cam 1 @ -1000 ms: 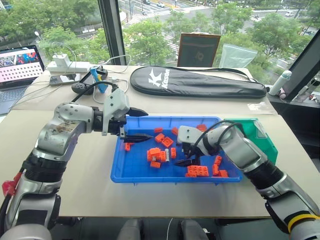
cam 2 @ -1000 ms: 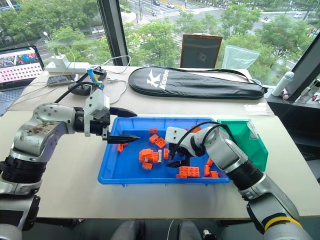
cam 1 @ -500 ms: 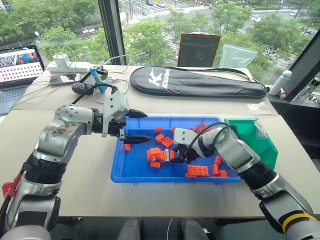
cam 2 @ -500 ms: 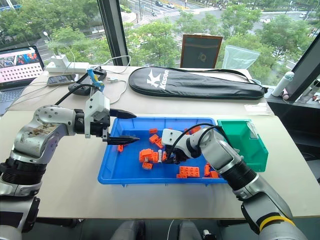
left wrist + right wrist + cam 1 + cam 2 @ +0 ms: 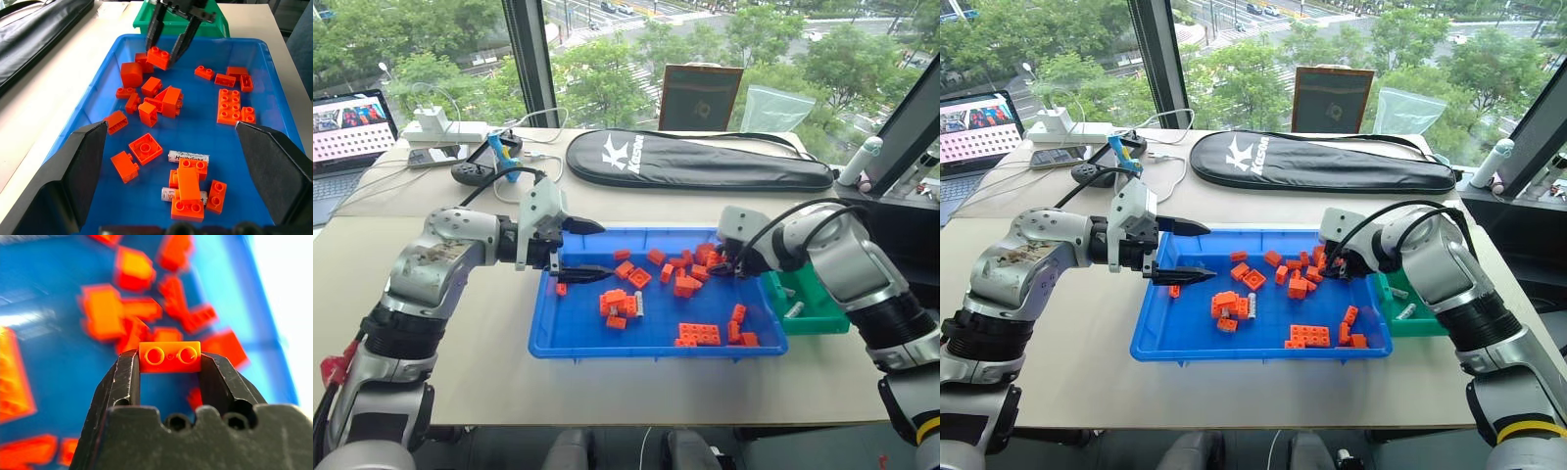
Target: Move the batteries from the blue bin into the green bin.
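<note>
Jaws of the right gripper (image 5: 170, 377) are clamped on a small orange two-stud brick (image 5: 170, 356), carried above the end of the blue bin (image 5: 540, 333) that lies nearest the green bin (image 5: 822, 315). Jaws of the left gripper (image 5: 589, 247) stand wide apart, holding nothing, poised over the opposite end of the blue bin.

The blue bin sits at the middle of the desk (image 5: 460, 377) near its front edge; the green bin touches its end on the side of the desk's right edge. Two batteries (image 5: 189, 157) lie among scattered orange bricks (image 5: 700, 334) toward the middle of the blue bin, one partly under a long brick. At least one silvery cylinder (image 5: 792, 309) already rests in the green bin.

Judgement: the gripped item is a brick, not a battery, so the step in hand appears to be clearing clutter or a mistaken pick. To do it well, the brick should be released back inside the blue bin, away from the batteries, never into the green bin. The next grasp is best taken on the uncovered battery across its short width, with the jaws kept clear of neighbouring bricks. The covered battery probably needs its brick nudged aside first.
</note>
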